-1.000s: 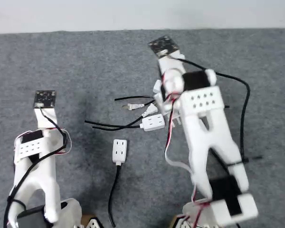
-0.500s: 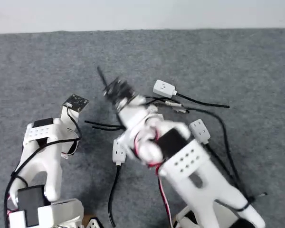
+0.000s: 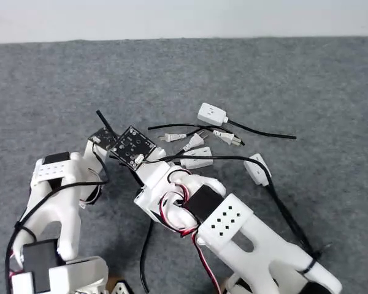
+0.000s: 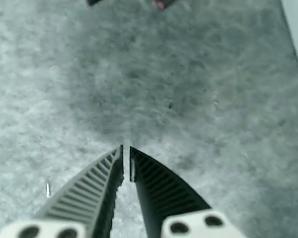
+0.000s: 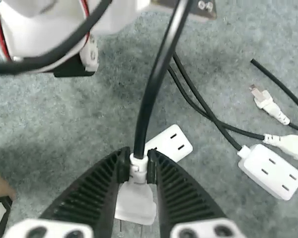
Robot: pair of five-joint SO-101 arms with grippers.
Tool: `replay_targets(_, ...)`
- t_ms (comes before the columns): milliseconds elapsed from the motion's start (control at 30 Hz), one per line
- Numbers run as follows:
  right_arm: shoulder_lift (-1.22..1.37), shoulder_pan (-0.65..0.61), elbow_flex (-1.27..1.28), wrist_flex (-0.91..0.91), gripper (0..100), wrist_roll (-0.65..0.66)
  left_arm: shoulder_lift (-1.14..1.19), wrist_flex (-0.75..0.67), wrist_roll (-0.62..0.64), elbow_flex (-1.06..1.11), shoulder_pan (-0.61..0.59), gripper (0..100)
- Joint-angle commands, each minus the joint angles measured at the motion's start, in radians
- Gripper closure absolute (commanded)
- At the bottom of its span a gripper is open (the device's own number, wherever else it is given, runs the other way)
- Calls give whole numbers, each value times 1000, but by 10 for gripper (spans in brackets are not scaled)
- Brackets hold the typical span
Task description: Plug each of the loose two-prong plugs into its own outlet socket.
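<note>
Swinging across from the cluster of plugs where it stood a second ago, the right arm (image 3: 233, 223) now lies slantwise over the middle of the table (image 3: 306, 79), its wrist covering the spot where a small outlet lay in plain sight before. The right hand (image 5: 136, 158) is clamped on a white plug (image 5: 134, 201), pinching it from both sides where its black cord (image 5: 159, 74) leaves it. That plug hangs just beside a white outlet socket (image 5: 171, 141); whether the two touch cannot be told. Another outlet block (image 5: 271, 171) and a loose plug (image 5: 268, 106) lie farther off on the grey surface. The left arm (image 3: 52, 190) has turned in toward the middle since then, and the left hand (image 4: 126, 151) has its fingers together, holding nothing, over bare table.
</note>
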Motion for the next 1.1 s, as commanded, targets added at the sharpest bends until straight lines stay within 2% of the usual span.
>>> replay_targets(0, -33, -12, 12, -45, 991, -40, -133, -28, -52, 87, 35, 990)
replay_targets(233, -33, -22, 23, -56, 991, -52, -404, -98, -54, 297, 94, 990)
replay_targets(633, -33, -30, 61, -117, 991, -54, -522, -104, -107, 387, 120, 990)
replay_targets(1067, -33, 33, 69, -163, 991, -152, -816, -104, -106, 549, 166, 990)
